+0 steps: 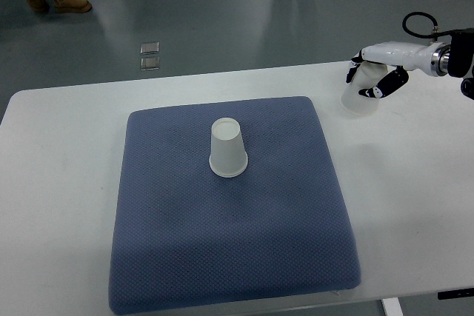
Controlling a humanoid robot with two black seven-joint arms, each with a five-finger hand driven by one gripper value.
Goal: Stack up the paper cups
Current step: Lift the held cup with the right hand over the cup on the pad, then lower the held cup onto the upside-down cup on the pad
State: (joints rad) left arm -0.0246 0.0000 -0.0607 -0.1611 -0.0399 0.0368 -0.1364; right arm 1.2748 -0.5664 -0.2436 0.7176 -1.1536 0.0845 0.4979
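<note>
One paper cup (228, 148) stands inverted at the centre of the blue cushion (229, 257). Off the cushion's far right corner, the right hand (376, 75) clasps a second cup (361, 99) above the counter (52, 183). Step: transport. Next: carry it over the centred cup, then lower squarely.

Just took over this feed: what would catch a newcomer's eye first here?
A white paper cup stands upside down near the middle of the blue pad on the white table. At the far right, off the pad, the right hand grips a second cup, tilted.
</note>
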